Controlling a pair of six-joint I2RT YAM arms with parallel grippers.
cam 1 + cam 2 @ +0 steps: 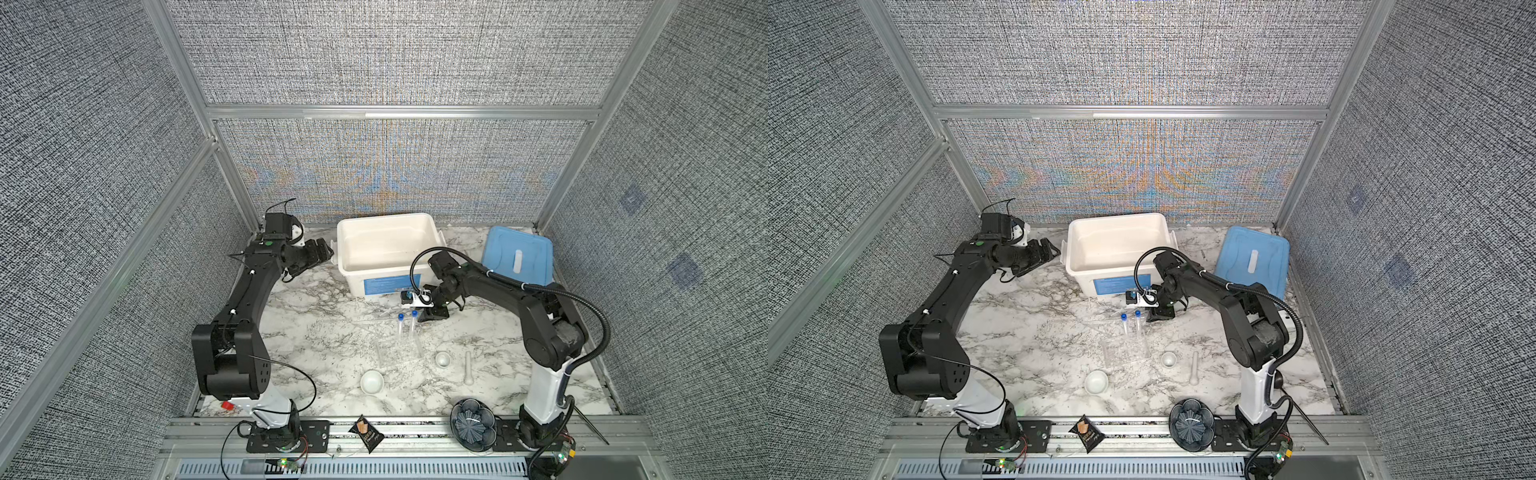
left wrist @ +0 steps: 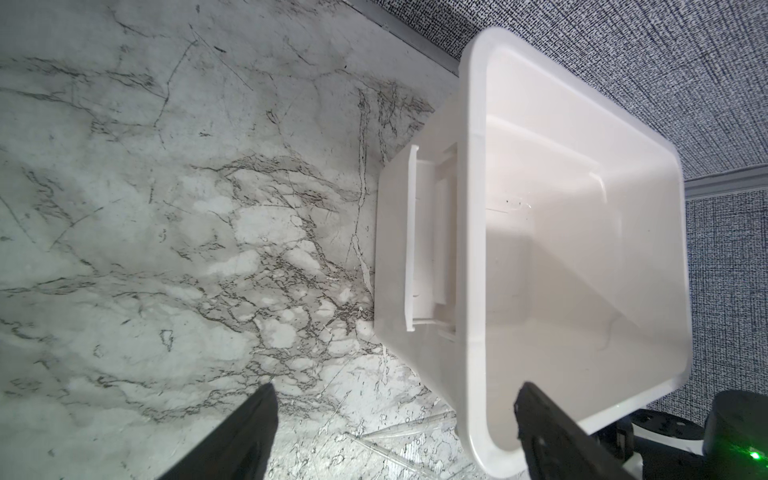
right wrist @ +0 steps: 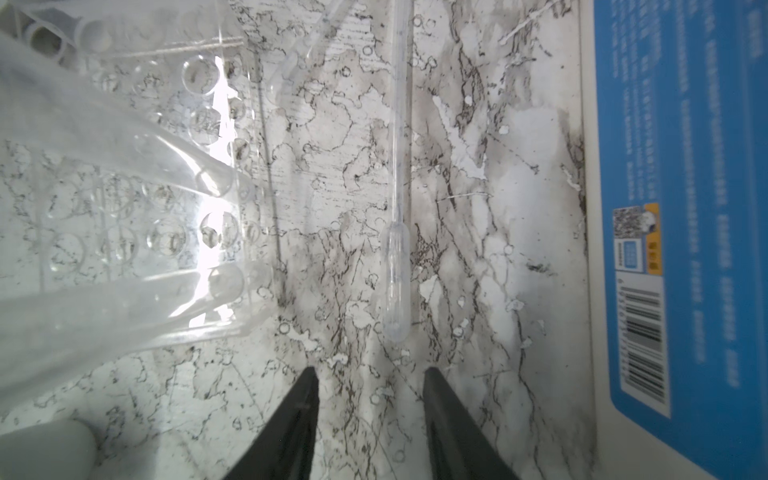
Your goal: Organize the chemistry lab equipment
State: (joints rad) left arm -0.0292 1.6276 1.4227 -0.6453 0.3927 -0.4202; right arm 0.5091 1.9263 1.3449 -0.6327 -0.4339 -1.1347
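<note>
My left claw hangs wide open beside the white bin. My right claw, parted and empty, hovers over the bench by the clear rack, where 2 blue-capped tubes stand.

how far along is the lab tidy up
Done: lid off the white bin, both blue-capped tubes sit in the clear rack. In hand: nothing; the right claw hangs open near a pipette, the left claw open beside the bin. Left: both white dishes, the pestle and the rack are on the table; the bin looks empty.
</note>
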